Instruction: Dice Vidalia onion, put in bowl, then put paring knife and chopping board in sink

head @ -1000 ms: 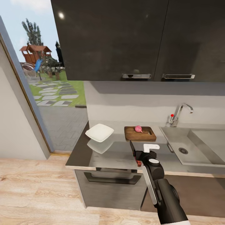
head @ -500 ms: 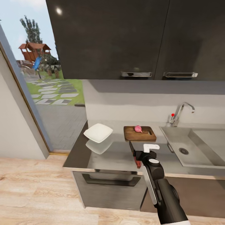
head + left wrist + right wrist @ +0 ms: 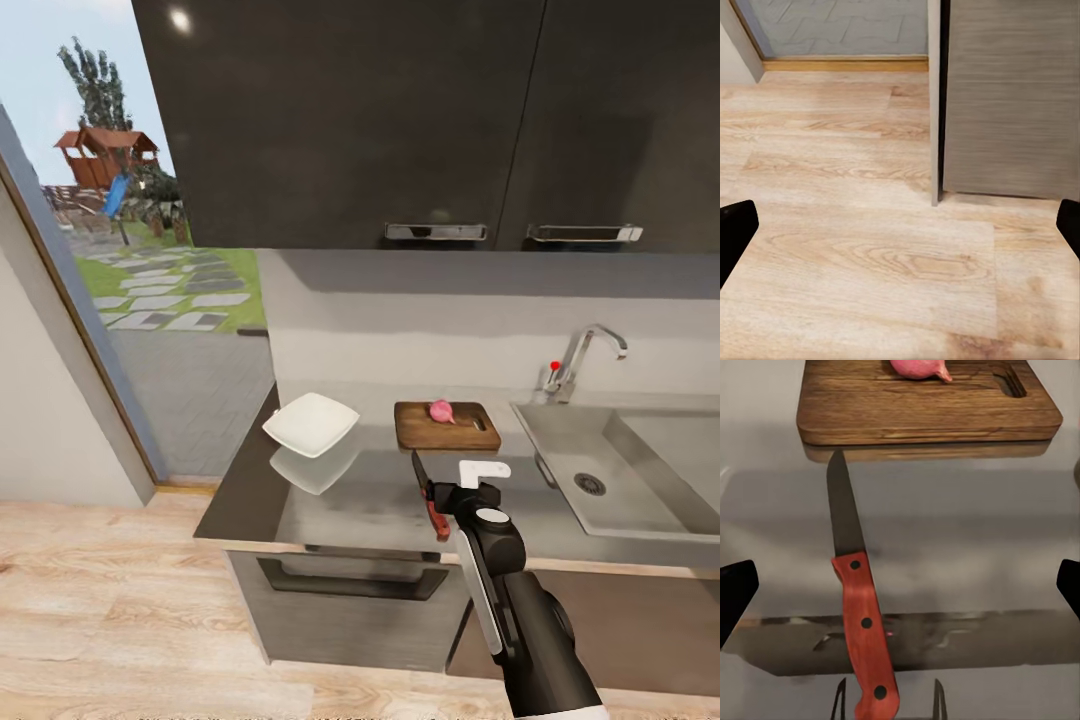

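From the head camera, the right gripper [image 3: 440, 503] is open over the paring knife [image 3: 428, 495] on the countertop [image 3: 340, 495], blade aimed at the chopping board [image 3: 446, 427] where the Vidalia onion [image 3: 441, 410] rests, between the bowl [image 3: 311, 423] and the sink [image 3: 620, 470]. The right wrist camera shows the knife's red handle [image 3: 868, 649] between the open fingers, tip just short of the board. At the left wrist, the fingertips [image 3: 735, 229] stand wide apart over wood floor [image 3: 855, 255] beside a cabinet [image 3: 1012, 97].

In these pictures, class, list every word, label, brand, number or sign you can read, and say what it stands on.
None: no readable text shows anywhere.
The chopping board, the bowl, the paring knife, the sink and the upper cabinets all carry no lettering.
The red knob by the tap is plain colour, no sign.
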